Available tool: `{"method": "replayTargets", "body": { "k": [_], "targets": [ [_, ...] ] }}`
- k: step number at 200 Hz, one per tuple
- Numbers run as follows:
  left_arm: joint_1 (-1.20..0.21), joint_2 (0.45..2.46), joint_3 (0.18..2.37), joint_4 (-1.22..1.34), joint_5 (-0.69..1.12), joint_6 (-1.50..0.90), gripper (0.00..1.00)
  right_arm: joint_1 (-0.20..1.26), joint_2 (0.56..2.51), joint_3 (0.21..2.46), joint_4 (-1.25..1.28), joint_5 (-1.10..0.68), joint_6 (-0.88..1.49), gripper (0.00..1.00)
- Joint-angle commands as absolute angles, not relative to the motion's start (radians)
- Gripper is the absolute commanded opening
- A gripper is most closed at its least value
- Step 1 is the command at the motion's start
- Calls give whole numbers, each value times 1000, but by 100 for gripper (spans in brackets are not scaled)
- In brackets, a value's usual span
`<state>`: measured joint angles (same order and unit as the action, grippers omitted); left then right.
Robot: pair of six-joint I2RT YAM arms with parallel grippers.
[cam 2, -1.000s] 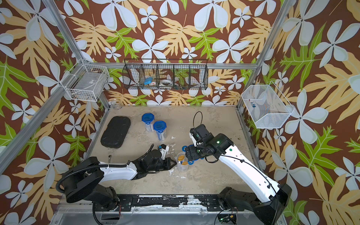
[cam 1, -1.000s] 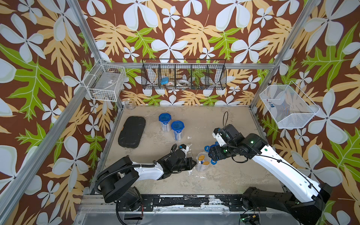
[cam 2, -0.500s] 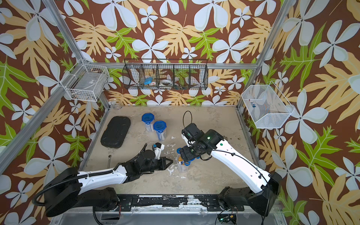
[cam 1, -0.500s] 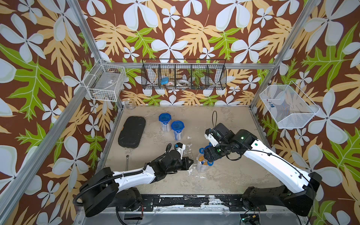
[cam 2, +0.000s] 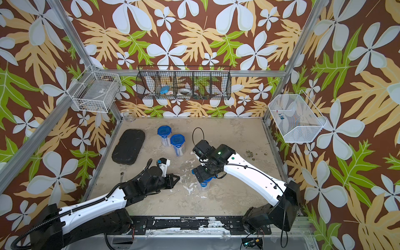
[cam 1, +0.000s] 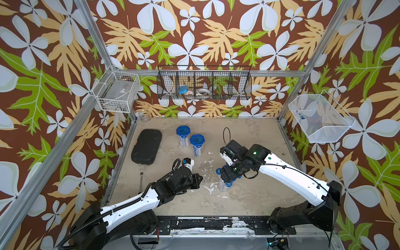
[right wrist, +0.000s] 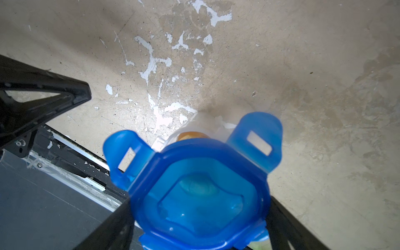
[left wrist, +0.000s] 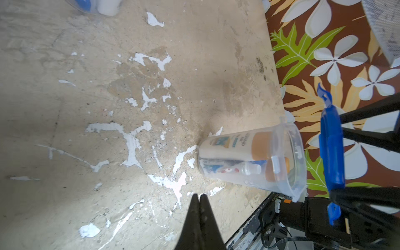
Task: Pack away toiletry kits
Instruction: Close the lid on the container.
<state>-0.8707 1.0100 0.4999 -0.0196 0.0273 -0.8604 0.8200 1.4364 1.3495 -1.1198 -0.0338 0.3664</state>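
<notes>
The blue lid (right wrist: 201, 194) had travelled sideways in the right end effector (cam 1: 229, 173) and now hung over the open cup (left wrist: 249, 160). In the left wrist view a gap showed between lid and rim. The jaws stood wide, clamped on the lid's opposite edges, and its tabs flared outward. The cup stood upright on the table (cam 1: 249, 201) near the front middle, with a white bottle (left wrist: 233, 144) and a toothpaste tube (left wrist: 218, 168) inside. The left end effector (left wrist: 200, 201), which had been close beside the cup, had drawn back and sat apart from it, pinched fully together on nothing. That suggested filling was over and capping was the step in hand. Two capped cups (cam 1: 183, 132) stood farther back, unmoved.
</notes>
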Motion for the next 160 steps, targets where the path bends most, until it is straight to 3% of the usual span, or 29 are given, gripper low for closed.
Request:
{"method": "replayTargets", "body": {
  "k": [1,160],
  "targets": [
    [-867,1010,516,-62,12,-823,5,822,1440,1340,-1099,-28,382,72],
    [-859,986,511,-70,4,-821,7,856,1461,1263,-1054,-15,393,78]
  ]
}}
